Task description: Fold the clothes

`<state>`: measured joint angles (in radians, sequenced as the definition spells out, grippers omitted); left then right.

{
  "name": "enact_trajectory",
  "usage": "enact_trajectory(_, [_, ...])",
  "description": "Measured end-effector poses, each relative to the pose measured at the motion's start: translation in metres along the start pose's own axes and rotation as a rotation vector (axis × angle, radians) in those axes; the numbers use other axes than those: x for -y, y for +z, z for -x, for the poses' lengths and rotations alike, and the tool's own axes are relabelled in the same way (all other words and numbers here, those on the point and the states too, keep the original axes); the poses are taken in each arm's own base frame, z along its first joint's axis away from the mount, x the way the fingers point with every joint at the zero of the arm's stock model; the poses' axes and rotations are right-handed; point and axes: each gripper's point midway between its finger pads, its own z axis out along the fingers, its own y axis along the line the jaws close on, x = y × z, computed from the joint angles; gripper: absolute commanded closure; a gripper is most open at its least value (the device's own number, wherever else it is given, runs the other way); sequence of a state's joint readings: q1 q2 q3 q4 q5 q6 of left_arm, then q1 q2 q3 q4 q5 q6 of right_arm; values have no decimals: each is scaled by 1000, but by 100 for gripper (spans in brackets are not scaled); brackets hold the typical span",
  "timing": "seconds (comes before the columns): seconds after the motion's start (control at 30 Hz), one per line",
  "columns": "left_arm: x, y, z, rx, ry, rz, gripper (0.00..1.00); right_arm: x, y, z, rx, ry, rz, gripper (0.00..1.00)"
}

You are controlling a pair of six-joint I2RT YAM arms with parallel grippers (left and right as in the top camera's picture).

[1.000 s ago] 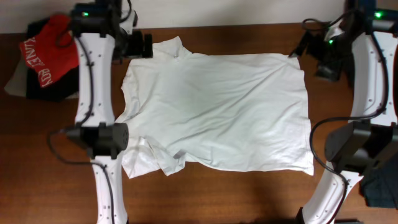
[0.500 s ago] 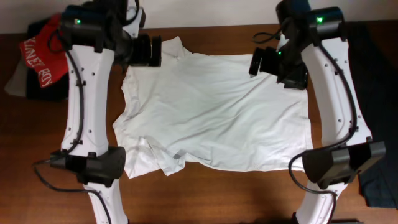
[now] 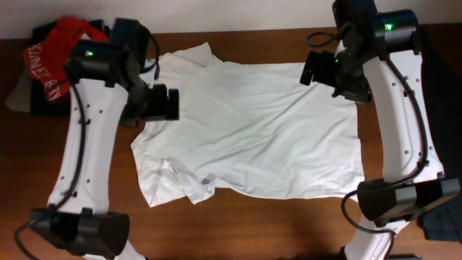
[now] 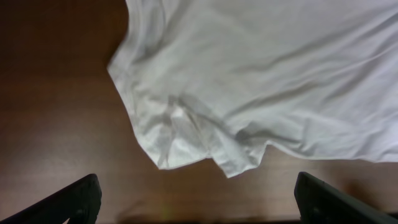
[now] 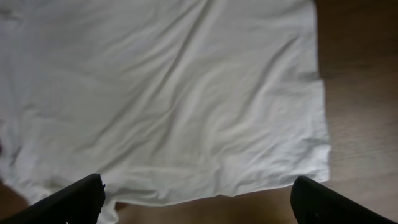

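The white T-shirt (image 3: 253,126) lies spread flat on the brown table, plain side up, neck at the left, hem at the right. Its near-left sleeve (image 3: 177,184) is crumpled and folded over. My left gripper (image 3: 164,103) hovers over the shirt's left edge, open and empty; its wrist view shows the crumpled sleeve (image 4: 193,134) between wide jaws (image 4: 199,205). My right gripper (image 3: 317,70) hovers over the shirt's far right part, open and empty; its wrist view shows the shirt body (image 5: 174,93) and jaws (image 5: 198,202) wide apart.
A red shirt with white lettering (image 3: 54,61) lies on a dark garment (image 3: 29,97) at the far left corner. Another dark garment (image 3: 440,220) lies at the right edge. The brown table (image 3: 253,224) runs bare along the front.
My left arm has swung from the far left corner toward me, onto the shirt's left edge. My right arm moved in over the shirt's far right part, then shifted slightly right.
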<state>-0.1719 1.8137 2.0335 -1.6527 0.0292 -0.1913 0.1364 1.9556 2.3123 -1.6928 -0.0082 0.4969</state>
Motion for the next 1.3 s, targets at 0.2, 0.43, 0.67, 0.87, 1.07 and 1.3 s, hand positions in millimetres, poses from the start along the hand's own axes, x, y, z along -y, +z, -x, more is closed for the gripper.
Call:
enact_trajectory(0.2, [0,66,-22,-139,-39,31,1,37,-1,19,43,74,-79,1])
enact_trajectory(0.43, [10,128,-56,-244,-68,54,1,115,-6,42,71,265,-153,1])
enact_trajectory(0.67, [5,156,-99,-367,-156,110,1,140,-9,46,78,326,-174,1])
enact_trajectory(0.87, [5,174,-99,-339,-182,101,1,141,-9,46,78,328,-175,1])
enact_trajectory(1.07, [8,187,-88,-277,-213,82,1,141,-9,46,78,327,-175,1])
enact_trajectory(1.3, [5,195,-87,-254,-259,98,32,141,-9,46,78,328,-175,1])
